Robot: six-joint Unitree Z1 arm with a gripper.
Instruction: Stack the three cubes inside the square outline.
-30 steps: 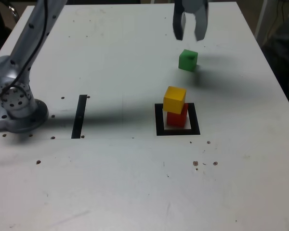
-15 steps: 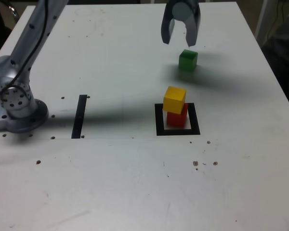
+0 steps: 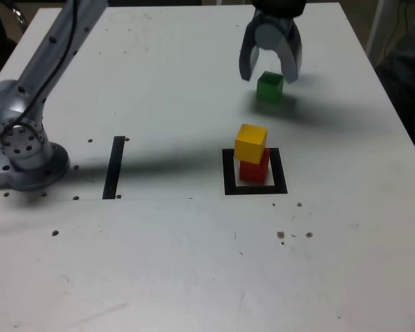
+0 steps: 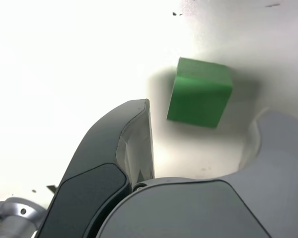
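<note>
Spread empty, grey claw (image 3: 270, 71) comes down towards the small green cube (image 3: 270, 86), still above it.

3 small solid-coloured cubes and 1 square outline. Red cube (image 3: 254, 170) flat on the white centre of the thick black square outline (image 3: 228, 173). Yellow cube (image 3: 250, 142) stacked on the red, turned slightly and overhanging toward the exterior view's left. Green cube (image 3: 270, 86) alone on the bench, apart from the stack, farther from the exterior camera, upright, below the spread end effector fingers without touching them.
</note>
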